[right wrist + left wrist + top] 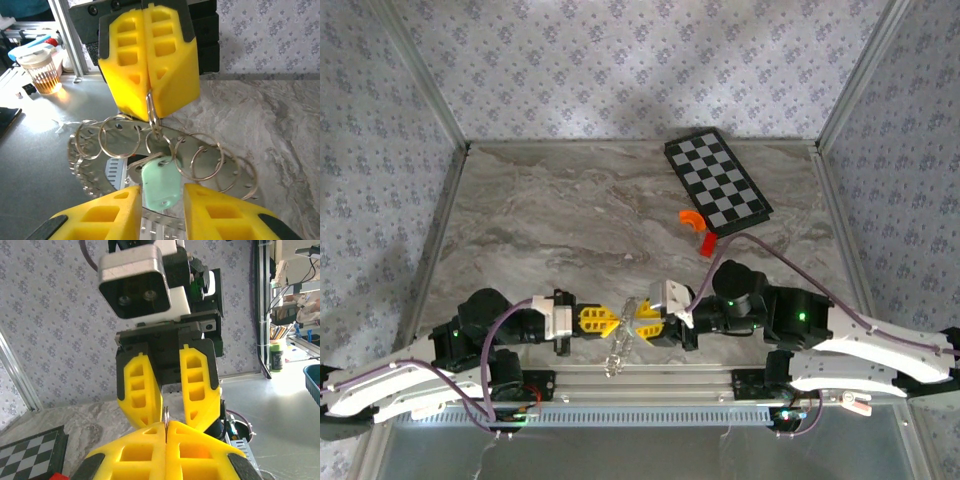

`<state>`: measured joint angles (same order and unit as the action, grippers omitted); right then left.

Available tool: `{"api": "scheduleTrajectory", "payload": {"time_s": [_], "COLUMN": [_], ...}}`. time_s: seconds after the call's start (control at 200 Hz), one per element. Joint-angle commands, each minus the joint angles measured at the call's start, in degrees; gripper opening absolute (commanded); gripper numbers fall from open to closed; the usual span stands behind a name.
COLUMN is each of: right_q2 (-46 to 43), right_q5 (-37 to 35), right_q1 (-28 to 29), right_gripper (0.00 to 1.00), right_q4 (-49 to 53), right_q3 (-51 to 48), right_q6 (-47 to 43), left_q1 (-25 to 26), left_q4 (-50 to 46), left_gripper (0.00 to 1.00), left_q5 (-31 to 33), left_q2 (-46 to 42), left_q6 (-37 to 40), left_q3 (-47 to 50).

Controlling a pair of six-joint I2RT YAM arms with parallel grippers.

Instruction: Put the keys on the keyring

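**Desk:** Where is the work sitting?

**Me:** At six o'clock on the table [570, 200], close to the near edge. My left gripper [149, 112] is clenched, with one loop of the keyring [151, 121] pinched at its tips. The other silver loops fan out beneath it.

**Desk:** And the key?

**Me:** The teal key [159, 182] stands between the fingers [220, 215] of my right gripper [162, 194]. They are still part open, so I read that as not yet grasping it. On the right wrist camera its long axis runs from about eleven to five o'clock. The upper end is aimed at the left gripper's tips, just beside the pinched loop.

**Desk:** Room to move?

**Me:** Plenty toward twelve o'clock, where the marble is bare. The checkered board [717, 182] lies at one o'clock. An orange piece [690, 216] and a red block [706, 243] sit by its near corner, well apart from the grippers. Toward six, the rail [650, 378] is just beside us.

**Desk:** Anything you can't make out?

**Me:** The key's lower end is visible between my own fingers. I cannot tell whether its upper end is threaded on a loop or merely touching one. From above, the keyring is just a glint between the two grippers.
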<state>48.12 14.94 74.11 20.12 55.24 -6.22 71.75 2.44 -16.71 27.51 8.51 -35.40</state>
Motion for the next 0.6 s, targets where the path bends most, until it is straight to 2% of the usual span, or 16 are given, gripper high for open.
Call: {"api": "scheduleTrajectory", "payload": {"time_s": [0.0,0.16,0.595], "right_q2": [-1.86,-2.53,-1.28], "right_q5": [1.76,1.6,2.8], "right_q1": [0.15,0.32,0.34], "right_gripper": [0.33,0.41,0.47], "right_q4": [-4.67,-6.7,-14.3], "right_q3": [-1.86,-3.55,-6.85], "right_q6": [1.83,1.91,2.77], "left_q1": [-0.18,-0.14,-0.14], "left_q4": [4.31,5.13,6.04], "left_gripper": [0.0,0.0,0.0], "left_q5": [0.42,1.05,0.99], "left_q2": [-0.96,-1.14,-0.96], "left_q6": [-0.35,-0.72,-0.86], "left_q3": [-0.55,-0.09,-0.39]}}
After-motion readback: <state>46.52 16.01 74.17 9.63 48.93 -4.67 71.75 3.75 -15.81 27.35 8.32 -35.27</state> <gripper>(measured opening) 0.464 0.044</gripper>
